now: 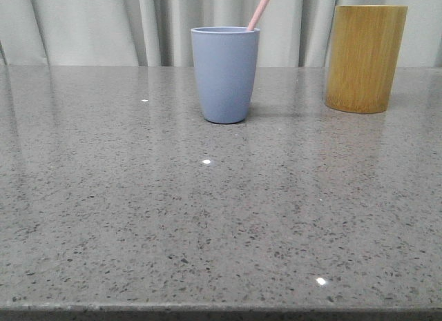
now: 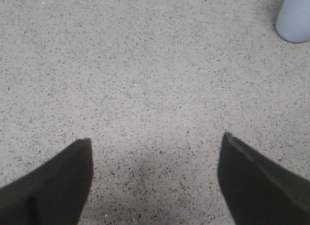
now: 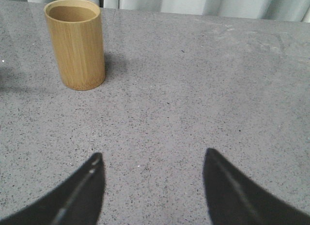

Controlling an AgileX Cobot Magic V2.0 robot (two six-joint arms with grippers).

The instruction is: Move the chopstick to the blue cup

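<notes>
The blue cup (image 1: 225, 74) stands upright at the back middle of the grey stone table. A pale pink chopstick (image 1: 261, 9) stands in it, leaning to the right and running out of the top of the front view. The base of the blue cup (image 2: 293, 19) shows at a corner of the left wrist view. My left gripper (image 2: 157, 140) is open and empty over bare table, apart from the cup. My right gripper (image 3: 154, 155) is open and empty over bare table, short of the bamboo holder. Neither gripper shows in the front view.
A taller yellow-brown bamboo cylinder (image 1: 365, 59) stands at the back right, right of the blue cup; it looks empty in the right wrist view (image 3: 76, 43). Pale curtains (image 1: 90, 24) hang behind the table. The table's front edge (image 1: 221, 310) runs along the bottom.
</notes>
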